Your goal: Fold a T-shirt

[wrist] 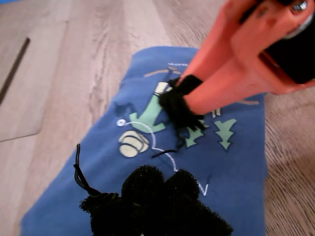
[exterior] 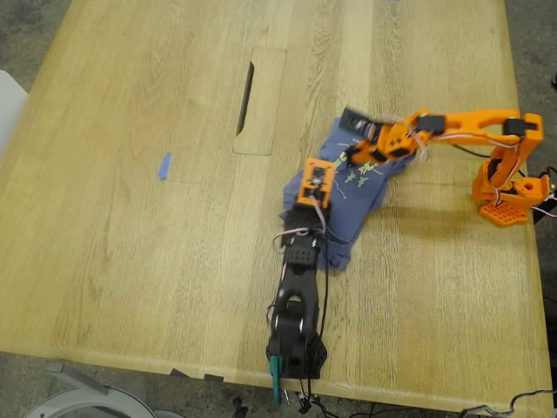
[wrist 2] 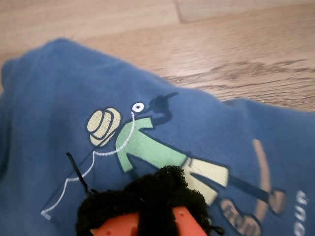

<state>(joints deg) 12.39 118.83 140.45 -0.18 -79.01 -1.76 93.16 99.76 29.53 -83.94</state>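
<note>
The T-shirt (exterior: 352, 209) lies as a compact blue bundle on the wooden table, right of centre in the exterior view, with its green-and-yellow cartoon print (wrist: 147, 123) facing up. My first gripper (exterior: 318, 165), on the black arm coming from the near table edge, rests its black fuzzy pads (wrist: 165, 191) together on the cloth (wrist: 98, 162). My second gripper (exterior: 343, 158), on the orange arm from the exterior view's right, has its padded tips (wrist: 179, 105) closed and pressed on the print just beyond. In the second wrist view its tips (wrist 2: 147, 196) sit on the shirt (wrist 2: 49, 98). No cloth looks lifted.
A rectangular cable hatch (exterior: 259, 100) with a dark slot lies in the table beyond the shirt. A tiny blue scrap (exterior: 163, 165) sits toward the exterior view's left. The orange arm's base (exterior: 509, 196) stands near the table's edge at the exterior view's right.
</note>
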